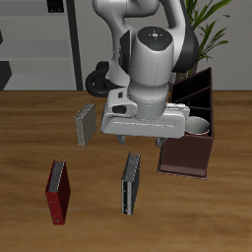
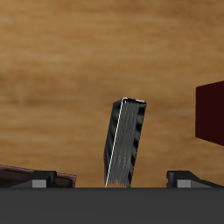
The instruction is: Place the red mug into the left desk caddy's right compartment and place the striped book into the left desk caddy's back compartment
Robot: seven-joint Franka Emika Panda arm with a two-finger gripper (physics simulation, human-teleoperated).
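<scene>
The striped book [image 1: 130, 184] stands on its edge on the table, nearer the front edge than my gripper; it also shows in the wrist view [image 2: 125, 144], upright with pale stripes. My gripper [image 1: 144, 143] is open and empty above the table, between the book and the left desk caddy [image 1: 187, 157]. In the wrist view my gripper [image 2: 114, 179] has its fingers [image 2: 188, 178] wide apart on either side of the book. The red mug [image 1: 198, 126] sits inside the caddy, and only its white inside shows beside my gripper.
A red book [image 1: 59, 190] stands near the front edge; it also shows in the wrist view [image 2: 210, 109]. A small grey-beige book [image 1: 85, 125] stands farther back. A dark round object [image 1: 98, 77] and a plant [image 1: 209, 25] are behind the arm.
</scene>
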